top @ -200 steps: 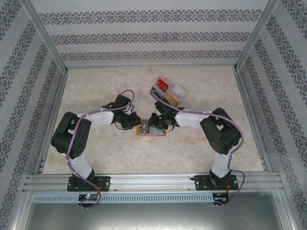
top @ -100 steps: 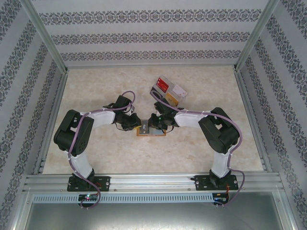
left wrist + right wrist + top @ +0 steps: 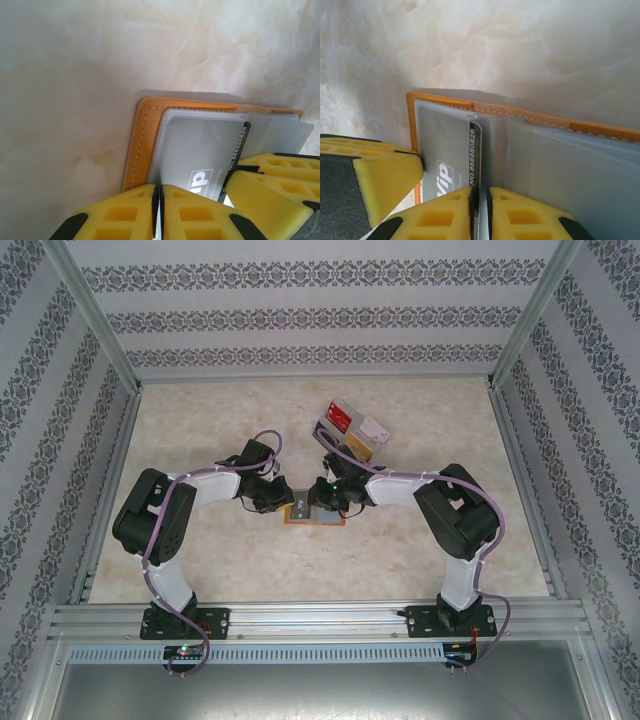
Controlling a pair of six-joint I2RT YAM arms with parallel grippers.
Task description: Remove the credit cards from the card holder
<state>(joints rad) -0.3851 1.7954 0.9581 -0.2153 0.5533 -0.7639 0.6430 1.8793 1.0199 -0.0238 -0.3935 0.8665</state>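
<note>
The orange-tan card holder (image 3: 316,516) lies open on the table between both grippers. In the left wrist view its orange edge (image 3: 139,145) frames a clear sleeve holding a dark grey credit card (image 3: 200,150) printed "vip". My left gripper (image 3: 159,205) is shut at the sleeve's left edge of the card holder (image 3: 412,115). My right gripper (image 3: 481,212) is slightly open at the striped edge of the grey card (image 3: 445,145). From above, the left gripper (image 3: 285,503) and right gripper (image 3: 322,502) meet over the card holder. The right gripper's fingers (image 3: 270,185) are at the card.
A clear plastic tray (image 3: 365,440) stands behind the card holder, with a red card (image 3: 340,418) in it. Metal frame rails and patterned walls bound the marble-look table on all sides.
The left arm's elbow has shifted slightly to the right. Both grippers stay at the card holder.
</note>
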